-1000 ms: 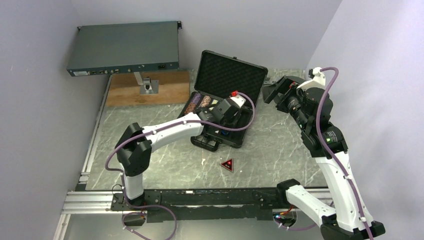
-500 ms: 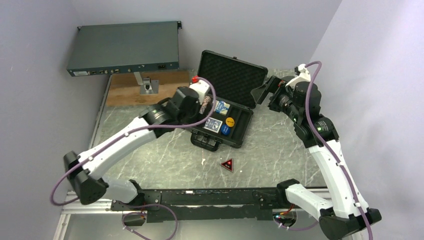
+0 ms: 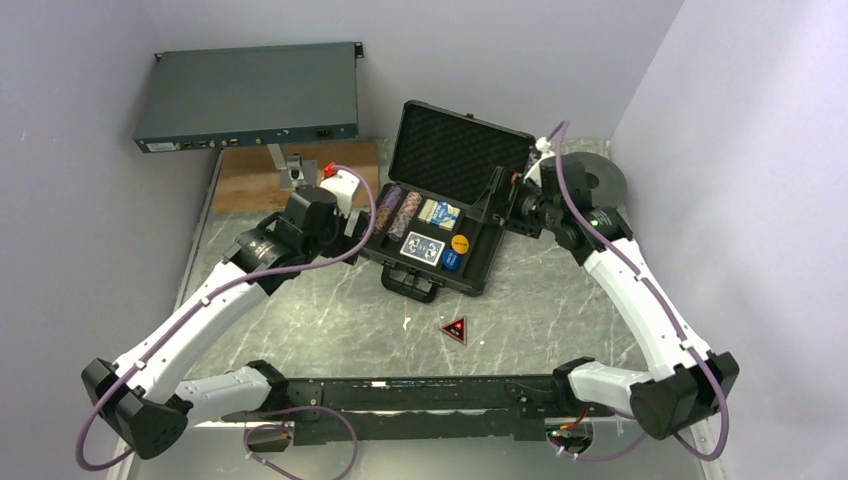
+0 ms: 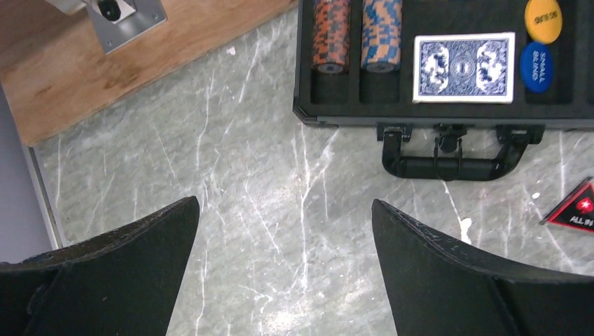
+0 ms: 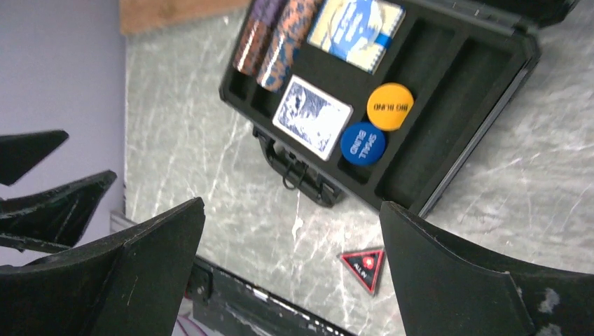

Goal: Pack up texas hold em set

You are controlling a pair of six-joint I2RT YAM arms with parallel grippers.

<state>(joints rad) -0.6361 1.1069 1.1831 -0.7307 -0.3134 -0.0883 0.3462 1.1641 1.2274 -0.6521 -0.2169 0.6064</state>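
The red triangle button (image 3: 456, 330) lies alone toward the near edge of the bench (image 3: 330, 310), just in front of the open briefcase (image 3: 470, 278). Farther back, the left gripper (image 3: 352, 226) and right gripper (image 3: 497, 205) flank the case, both spread wide and empty. The right looks better lined up.

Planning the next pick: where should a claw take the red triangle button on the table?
Top-down, likely. The red triangle button lies flat on the marble table, apart from the case handle, with bare surface around it. Pinch across two of its straight edges near the middle; it looks too thin for a side approach.
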